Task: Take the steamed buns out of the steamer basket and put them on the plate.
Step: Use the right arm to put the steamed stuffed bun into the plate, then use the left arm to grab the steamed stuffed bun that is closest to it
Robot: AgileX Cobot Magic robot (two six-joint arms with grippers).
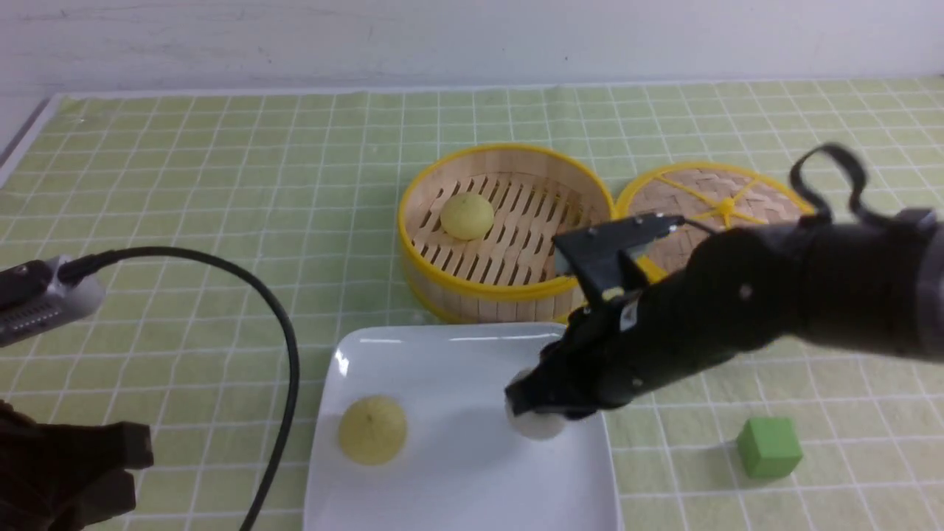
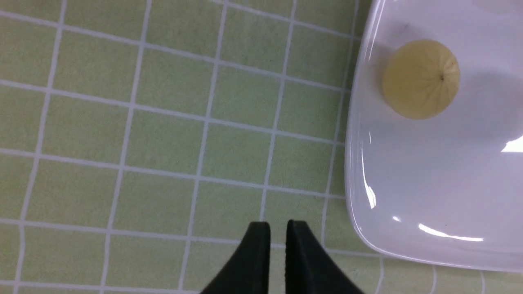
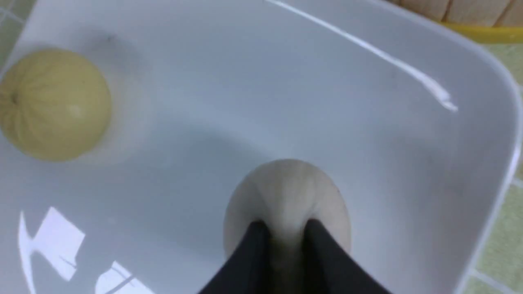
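On one plate (image 1: 464,479), apparently two buns (image 1: 372,430).

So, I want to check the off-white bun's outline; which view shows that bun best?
The right wrist view: the off-white bun appears largest there, though blurred and partly hidden by the jaws. The front view shows it small, partly behind the right arm's jaws; the left wrist view doesn't show it.

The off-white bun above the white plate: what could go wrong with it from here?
The right end effector seems to grip the off-white bun near its top, so it might slip or tip when let go. If it drifts sideways, it could bump the yellow bun already on the plate.
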